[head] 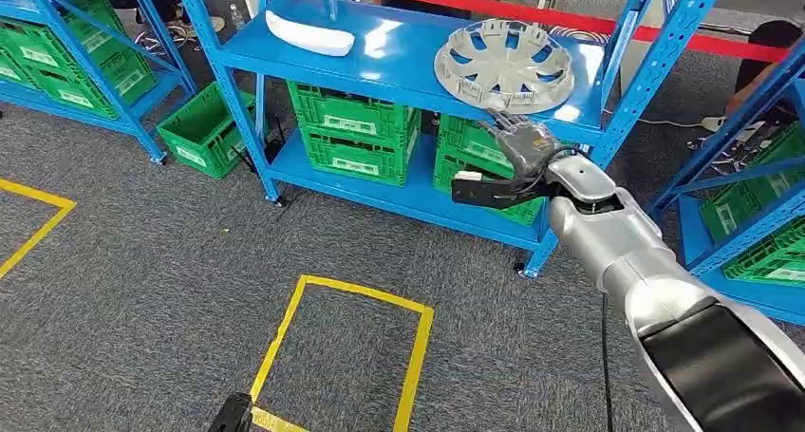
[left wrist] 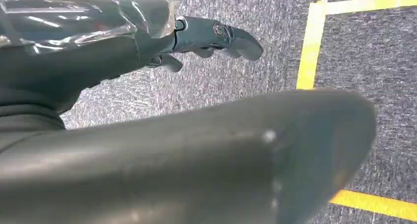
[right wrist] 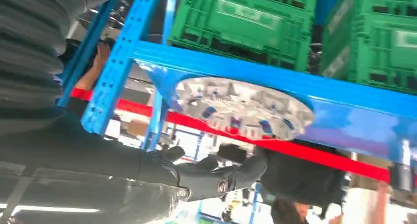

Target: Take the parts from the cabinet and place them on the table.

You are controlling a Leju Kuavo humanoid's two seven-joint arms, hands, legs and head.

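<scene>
Here the right hand (head: pixel 522 145) reaches, seemingly empty, toward the hubcap (head: pixel 504 65).

Warehouse or workshop | blue steel racks (head: pixel 399 62) | green crates (head: pixel 356 128) | yellow floor tape (head: pixel 418 351)

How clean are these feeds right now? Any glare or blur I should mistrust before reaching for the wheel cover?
Head view: sharp, with white glare on the blue shelf beside the wheel cover. Right wrist view: motion-soft, background behind the right hand blown out. Left wrist view: out-of-focus thumb close to the lens, carpet readable.
</scene>
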